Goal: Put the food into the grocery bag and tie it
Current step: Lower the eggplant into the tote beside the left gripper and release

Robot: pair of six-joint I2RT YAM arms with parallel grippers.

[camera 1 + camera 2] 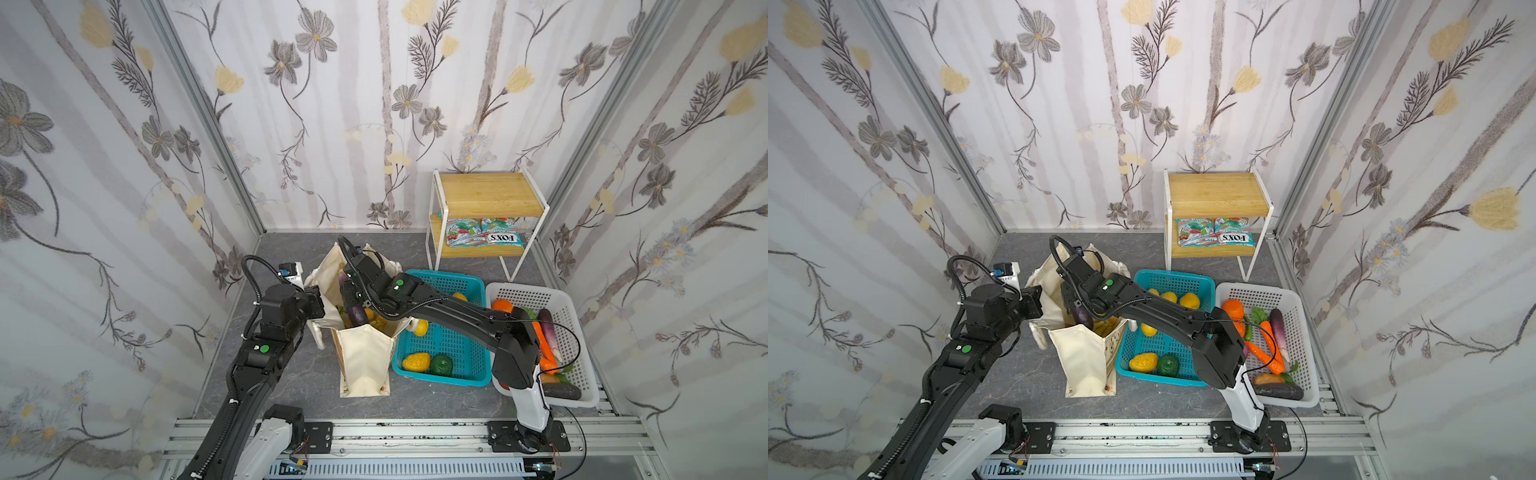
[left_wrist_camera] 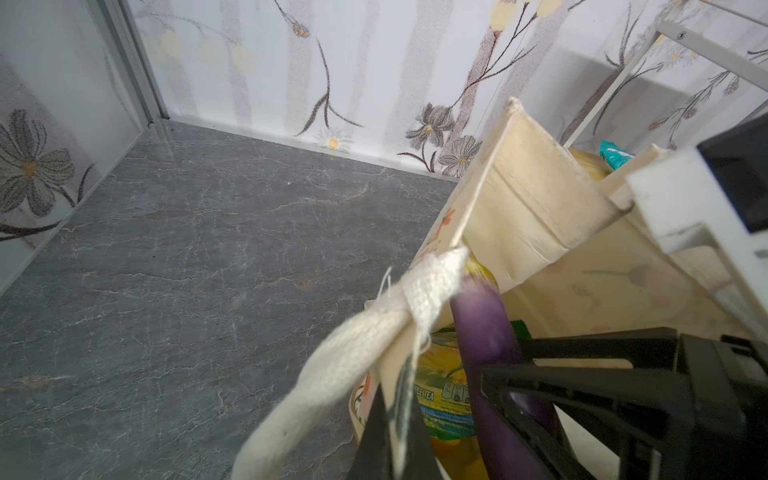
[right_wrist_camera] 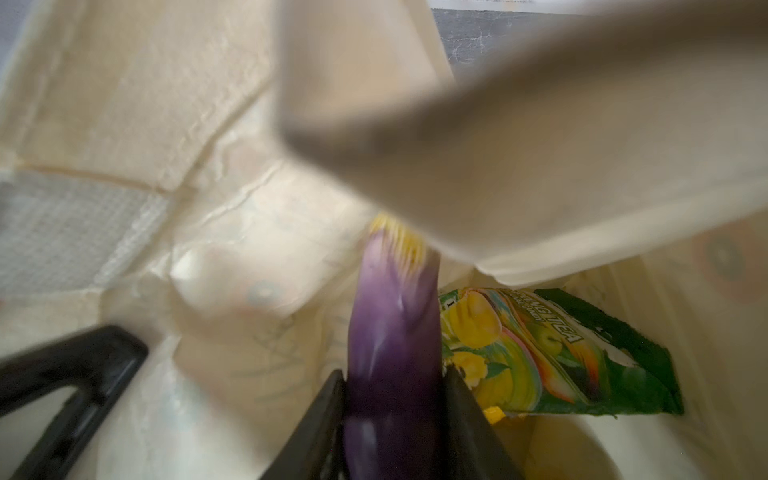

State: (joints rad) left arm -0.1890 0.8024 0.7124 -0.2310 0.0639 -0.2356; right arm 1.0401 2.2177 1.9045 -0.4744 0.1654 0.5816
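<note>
The cream grocery bag [image 1: 365, 357] [image 1: 1084, 357] stands open mid-floor. My left gripper [image 2: 395, 436] [image 1: 321, 306] is shut on the bag's left rim, beside its white rope handle [image 2: 353, 357]. My right gripper [image 3: 395, 399] [image 1: 353, 296] reaches across into the bag's mouth, opening around a purple eggplant [image 3: 395, 324] [image 1: 356, 312] [image 2: 486, 328] that points down inside. A green snack packet [image 3: 561, 353] [image 2: 444, 390] lies in the bag. More food sits in the white basket [image 1: 582, 390]: an orange citrus [image 1: 502, 306], a carrot [image 1: 544, 345] and an eggplant [image 1: 550, 328].
A teal basket [image 1: 436, 379] with yellow fruit and a green one stands right of the bag, against the white basket. A wooden shelf [image 1: 486, 195] at the back right holds two packets [image 1: 482, 237]. Walls close in on three sides.
</note>
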